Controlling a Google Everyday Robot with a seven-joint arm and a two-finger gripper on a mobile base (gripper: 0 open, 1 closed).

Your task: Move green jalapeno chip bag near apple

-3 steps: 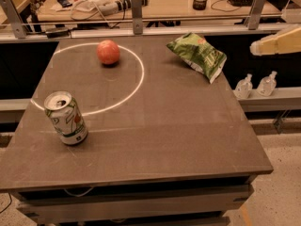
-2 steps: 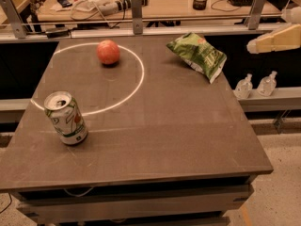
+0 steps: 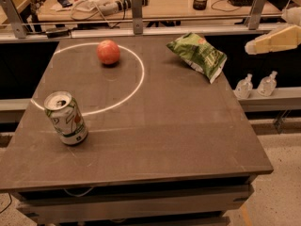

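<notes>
The green jalapeno chip bag point(image 3: 198, 55) is a crumpled shiny green foil bag lying at the table's far right. The apple point(image 3: 108, 52) is round and orange-red. It sits at the far left-centre, inside a white circle line, well apart from the bag. My gripper point(image 3: 250, 47) is a cream-coloured shape coming in from the right edge of the camera view. It hovers off the table's right side, to the right of the bag and not touching it.
A green-white soda can point(image 3: 66, 118) stands upright at the front left of the dark table point(image 3: 169, 140). Two small clear bottles point(image 3: 256, 84) sit on a ledge to the right. A rail with metal posts point(image 3: 137, 13) and a cluttered desk lie behind.
My gripper has edged slightly left toward the table's right side. The bag, apple and can have not moved.
</notes>
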